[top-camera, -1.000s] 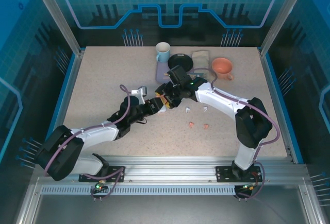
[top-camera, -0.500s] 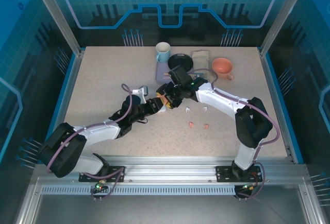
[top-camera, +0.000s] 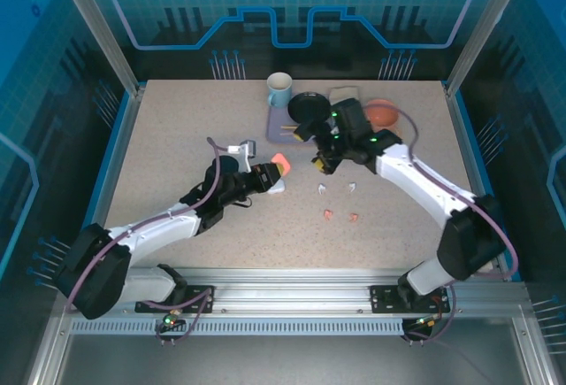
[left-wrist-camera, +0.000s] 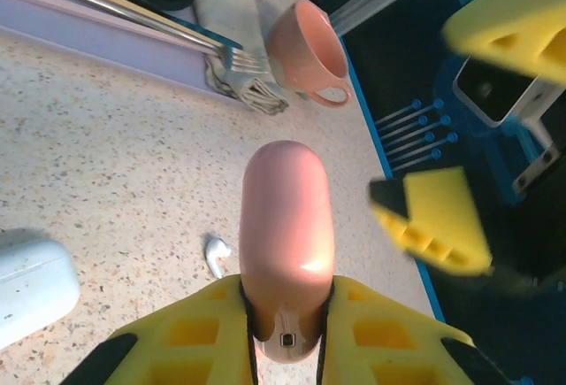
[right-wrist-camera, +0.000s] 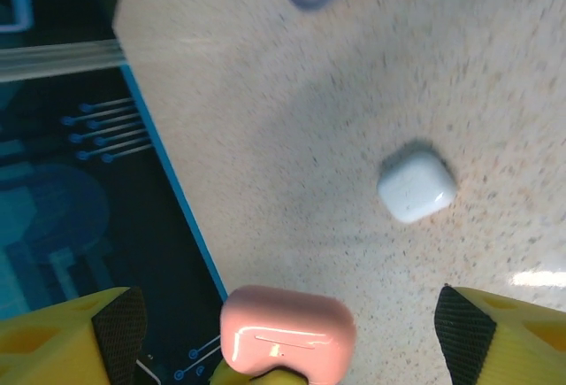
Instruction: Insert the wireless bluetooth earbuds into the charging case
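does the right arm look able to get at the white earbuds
Likely yes: the right gripper is open and empty, and the white earbuds lie uncovered just beside it, nothing between.

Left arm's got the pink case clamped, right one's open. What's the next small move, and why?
Probably bring the right gripper to the pink case and lift its lid: the case looks closed in the left gripper, and the pink earbuds lie loose on the table.
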Controlling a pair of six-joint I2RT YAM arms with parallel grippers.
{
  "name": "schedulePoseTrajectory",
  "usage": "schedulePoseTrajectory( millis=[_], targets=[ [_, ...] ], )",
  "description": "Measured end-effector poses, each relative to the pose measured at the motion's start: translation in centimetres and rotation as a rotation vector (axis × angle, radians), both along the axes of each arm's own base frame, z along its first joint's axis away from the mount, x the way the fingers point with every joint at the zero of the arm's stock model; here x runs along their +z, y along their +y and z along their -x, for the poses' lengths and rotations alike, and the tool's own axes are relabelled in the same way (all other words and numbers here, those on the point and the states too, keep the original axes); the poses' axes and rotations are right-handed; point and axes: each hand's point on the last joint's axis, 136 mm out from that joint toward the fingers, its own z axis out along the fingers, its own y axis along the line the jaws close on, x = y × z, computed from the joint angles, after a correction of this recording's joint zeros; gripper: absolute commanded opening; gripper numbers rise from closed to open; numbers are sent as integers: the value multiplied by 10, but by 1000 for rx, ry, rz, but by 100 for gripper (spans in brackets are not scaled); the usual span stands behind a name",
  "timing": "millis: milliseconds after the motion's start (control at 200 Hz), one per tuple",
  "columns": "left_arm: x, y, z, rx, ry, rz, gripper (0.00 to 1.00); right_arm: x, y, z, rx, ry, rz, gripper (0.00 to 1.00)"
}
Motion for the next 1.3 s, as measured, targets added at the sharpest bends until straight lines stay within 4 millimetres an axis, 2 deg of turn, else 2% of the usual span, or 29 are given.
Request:
schedulePoseTrajectory(
  millis=[130,305,390,490,575,680,1085,1301],
  targets=[
    [11,4,1,-66,-5,-4,2,17,-28,4,103,-201,98,88],
    [17,10,2,-151,21,-15,3,8,-26,30,355,-448,203,88],
    [23,5,7,-207,20,-18,3,3,-21,40,451,-515,211,87],
    [29,0,12,-257,16,-19,4,7,-6,47,549,-594,200,86],
    [29,-3,14,-282,26,-20,4,9,11,56,626,-645,190,86],
    [22,-5,17,-302,47,-26,4,2,27,65,701,-659,182,85],
    [17,-6,21,-326,76,-26,4,-28,36,52,728,-600,204,81],
    [16,-6,22,-330,81,-25,3,-32,16,32,656,-587,229,78]
  ],
)
